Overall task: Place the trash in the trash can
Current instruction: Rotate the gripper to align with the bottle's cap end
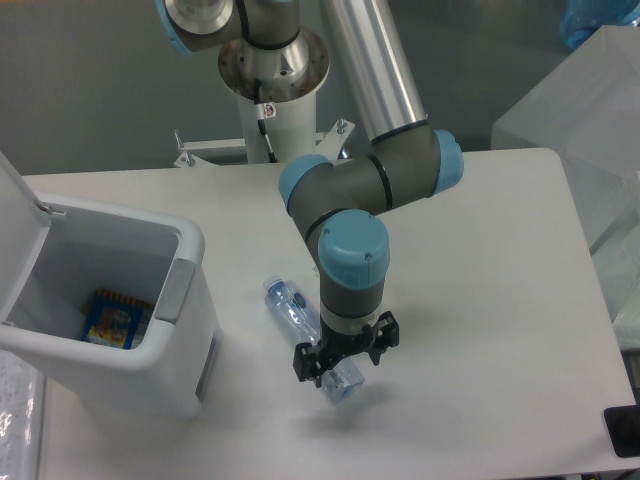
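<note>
One clear crushed plastic bottle with bluish label (300,318) lies on the white worktop (480,300), black fingers (312,368) open above its lower end, beside one open white rectangular bin (180,340) holding one blue-and-yellow packet (112,320).

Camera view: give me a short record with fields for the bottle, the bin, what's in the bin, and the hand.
bottle: clear plastic bottle lying on the white table, right of the bin
bin: white bin, lid open
bin contents: blue-and-yellow packet on the bottom
hand: hand directly over the bottle's lower end; open, not gripping it
wrapper: not seen
</note>
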